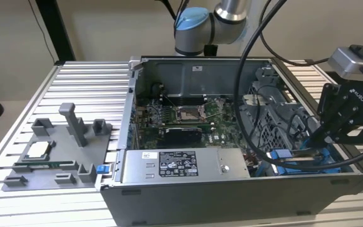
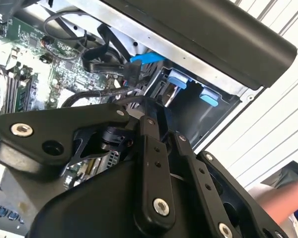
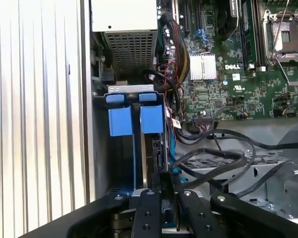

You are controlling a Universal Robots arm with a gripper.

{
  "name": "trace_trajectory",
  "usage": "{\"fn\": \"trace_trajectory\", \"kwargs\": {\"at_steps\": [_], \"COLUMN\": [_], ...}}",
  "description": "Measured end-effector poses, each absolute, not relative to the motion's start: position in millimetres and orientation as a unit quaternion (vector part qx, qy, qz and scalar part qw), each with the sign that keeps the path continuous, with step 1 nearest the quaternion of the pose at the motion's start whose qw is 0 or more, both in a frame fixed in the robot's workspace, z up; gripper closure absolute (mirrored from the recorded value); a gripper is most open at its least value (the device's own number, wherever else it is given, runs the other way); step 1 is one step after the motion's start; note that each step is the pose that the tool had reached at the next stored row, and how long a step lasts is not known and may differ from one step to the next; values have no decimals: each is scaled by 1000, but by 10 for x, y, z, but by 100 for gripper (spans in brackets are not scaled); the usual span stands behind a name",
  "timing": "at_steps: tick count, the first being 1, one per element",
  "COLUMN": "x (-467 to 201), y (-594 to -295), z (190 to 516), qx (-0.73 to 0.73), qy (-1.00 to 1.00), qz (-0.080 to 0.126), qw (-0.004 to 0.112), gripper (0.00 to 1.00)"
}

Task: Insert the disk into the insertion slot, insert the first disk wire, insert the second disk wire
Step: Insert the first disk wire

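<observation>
**Gripper at the drive bay of an open PC case.**
In the exterior view, the gripper reaches into the case at its 4 o'clock corner. There the insertion slot holds the disk in its blue carrier, edge-on toward the gripper. In the first wrist view, the jaws stand nearly together directly over the disk's edge; whether they pinch it cannot be told. Black cables lie loose just beside the slot.

A black sticker of white print and small marks lies on the grey metal box. White lettering runs along my pincer's black body, at three o'clock in the exterior view. White lettering marks the motherboard.
</observation>
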State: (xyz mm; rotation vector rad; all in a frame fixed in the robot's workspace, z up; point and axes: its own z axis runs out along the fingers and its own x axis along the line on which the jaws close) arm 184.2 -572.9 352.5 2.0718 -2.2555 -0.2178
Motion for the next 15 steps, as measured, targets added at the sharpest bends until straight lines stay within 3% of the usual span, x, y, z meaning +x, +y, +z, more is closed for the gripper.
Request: {"fn": "trace_trajectory", "kwargs": {"at_steps": [15], "x": [1847], "y": [-5734], "z": [3471], "qx": [683], "qy": [-726], "qz": [-71], "qw": [37], "gripper": [100]}}
